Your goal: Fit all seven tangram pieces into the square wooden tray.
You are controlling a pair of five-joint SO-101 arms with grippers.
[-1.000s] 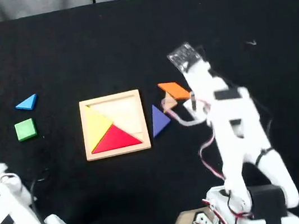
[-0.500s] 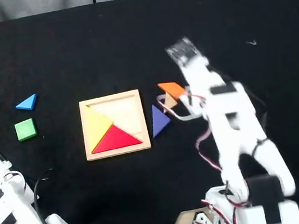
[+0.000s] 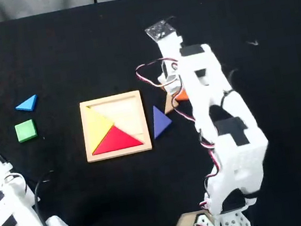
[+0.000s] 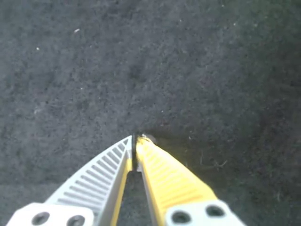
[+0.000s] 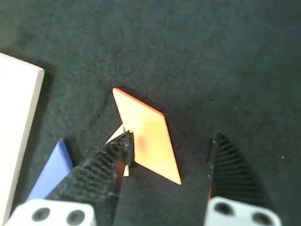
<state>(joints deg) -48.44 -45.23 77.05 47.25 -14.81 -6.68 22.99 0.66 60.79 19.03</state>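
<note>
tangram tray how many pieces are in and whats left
Done: the yellow triangle and red triangle lie in the tray. In hand: the right gripper hangs open over the orange parallelogram, nothing gripped. Left: that piece, the pale piece beside it, the dark blue triangle, the light blue triangle and the green square, all outside the tray.

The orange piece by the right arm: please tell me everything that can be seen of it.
The orange piece is a flat parallelogram with a smooth face. It lies on the dark cloth, outside the tray, within the open right tool; one finger overlaps its edge. A pale piece peeks out beside it.
</note>
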